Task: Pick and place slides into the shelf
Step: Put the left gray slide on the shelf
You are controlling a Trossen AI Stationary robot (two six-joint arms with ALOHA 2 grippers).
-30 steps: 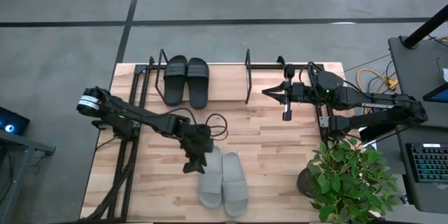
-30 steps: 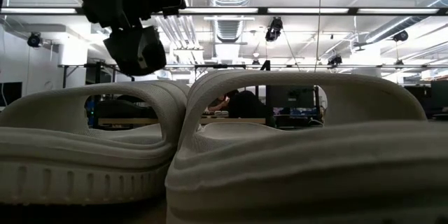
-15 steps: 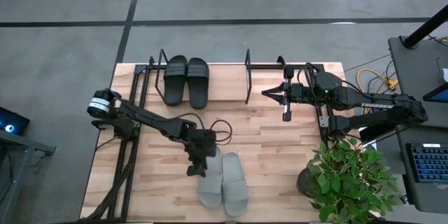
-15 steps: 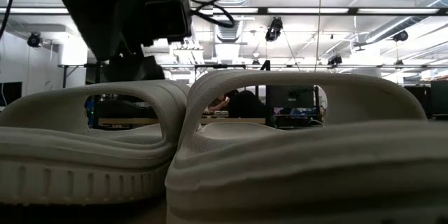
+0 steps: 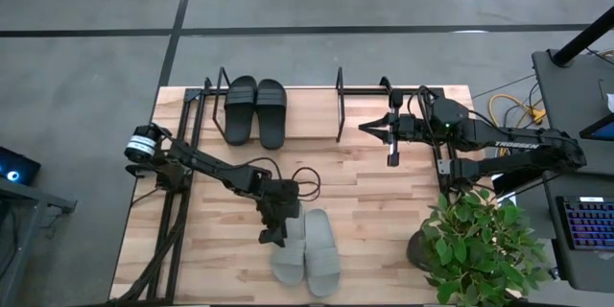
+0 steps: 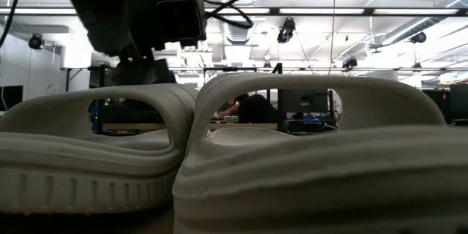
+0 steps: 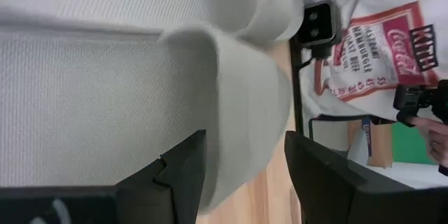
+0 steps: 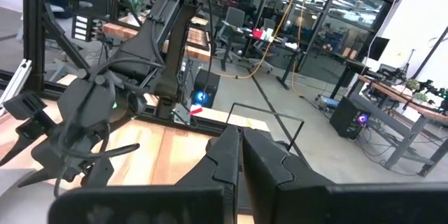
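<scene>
Black pair [image 5: 255, 110] sits in the shelf [image 5: 339, 106]; grey pair [image 5: 306, 247] remains on the worktop [image 5: 384, 211]. Left claw [image 5: 275, 230] spread over the left grey slide [image 5: 287, 249]; right claw [image 5: 391, 144] clenched, empty.

The high view looks straight down from well above on the whole wooden table [image 5: 384, 211], both arms and the surrounding floor. The low view sits at table-top height, pressed close against the grey slides [image 6: 307, 153], facing level into the room behind. The left wrist view looks past its own fingers [image 7: 178, 171], very near the same grey slides [image 7: 105, 91]. The right wrist view faces across the table toward the left arm [image 8: 105, 126], which the high view also shows.
</scene>
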